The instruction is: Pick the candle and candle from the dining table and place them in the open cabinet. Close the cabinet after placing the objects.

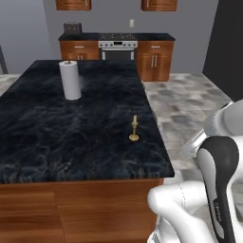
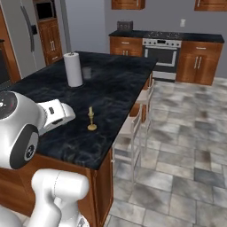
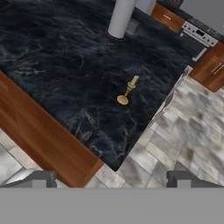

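Candle [image 3: 127, 90] stands upright on the table [image 3: 52, 57], well ahead of and below our gripper [image 3: 111, 177], whose jaws are spread wide, empty.

Wide open marble all round the taper candle [image 1: 134, 129] [image 2: 91, 119] [image 3: 127, 91], which stands alone near the right edge of the dining table [image 1: 42, 137] [image 2: 111, 84] [image 3: 57, 52], toward the near right corner, so a gripper could come in from above or any side. The only tall thing is the paper-towel roll [image 1: 70, 80] [image 2: 73, 69] [image 3: 120, 17], upright well apart toward the far edge. Off the right edge, white chairs [image 2: 131, 133] sit tucked against the table's side, crowding a low approach there.
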{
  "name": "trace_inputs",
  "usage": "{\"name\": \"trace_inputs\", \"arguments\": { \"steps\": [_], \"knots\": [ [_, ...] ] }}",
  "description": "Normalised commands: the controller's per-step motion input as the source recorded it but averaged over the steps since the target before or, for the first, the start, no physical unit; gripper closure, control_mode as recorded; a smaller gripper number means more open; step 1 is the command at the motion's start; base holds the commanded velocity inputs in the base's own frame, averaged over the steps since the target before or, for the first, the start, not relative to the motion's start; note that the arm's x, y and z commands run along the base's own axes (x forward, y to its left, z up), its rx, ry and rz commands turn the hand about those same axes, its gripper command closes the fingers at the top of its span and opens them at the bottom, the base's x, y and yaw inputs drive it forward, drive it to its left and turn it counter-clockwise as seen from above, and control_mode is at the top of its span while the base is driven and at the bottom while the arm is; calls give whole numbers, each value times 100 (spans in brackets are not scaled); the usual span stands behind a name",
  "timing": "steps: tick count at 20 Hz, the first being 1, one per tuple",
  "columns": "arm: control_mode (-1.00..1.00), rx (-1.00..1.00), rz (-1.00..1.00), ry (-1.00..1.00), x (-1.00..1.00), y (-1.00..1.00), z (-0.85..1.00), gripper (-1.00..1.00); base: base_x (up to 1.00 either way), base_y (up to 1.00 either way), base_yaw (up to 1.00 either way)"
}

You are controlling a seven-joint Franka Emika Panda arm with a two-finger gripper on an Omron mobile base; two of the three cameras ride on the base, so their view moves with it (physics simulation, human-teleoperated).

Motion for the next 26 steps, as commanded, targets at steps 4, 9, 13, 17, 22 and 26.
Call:
{"name": "trace_inputs", "arguments": {
  "steps": [4, 9, 13, 17, 22, 26],
  "knots": [
    [100, 0, 0, 0, 0, 0, 0, -100, 25, -27, 3],
    [100, 0, 0, 0, 0, 0, 0, -100, 12, -23, 3],
    [100, 0, 0, 0, 0, 0, 0, -100, 0, -12, 3],
    [-100, 0, 3, -24, 0, -11, 0, -100, 0, -3, 1],
    [-100, 0, 13, -38, 0, -42, -3, -100, 0, 0, 0],
    [-100, 1, 16, -36, 0, -49, -6, -100, 0, 0, 0]
  ]
}}
